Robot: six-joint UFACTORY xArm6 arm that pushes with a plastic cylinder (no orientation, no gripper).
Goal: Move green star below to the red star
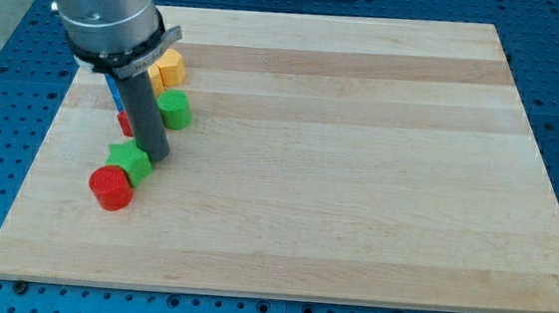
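Observation:
The green star point(129, 160) lies at the view's left, touching a red cylinder point(110, 187) just below-left of it. My tip point(157, 154) rests right against the green star's right side. A red block point(124, 122), likely the red star, shows only as a sliver behind the rod, just above the green star. A blue block point(113, 87) is mostly hidden behind the rod too.
A green cylinder point(174, 110) stands right of the rod. A yellow block point(170, 66) and an orange one point(156, 74) sit above it. The wooden board point(359, 163) lies on a blue perforated table; its left edge is near the blocks.

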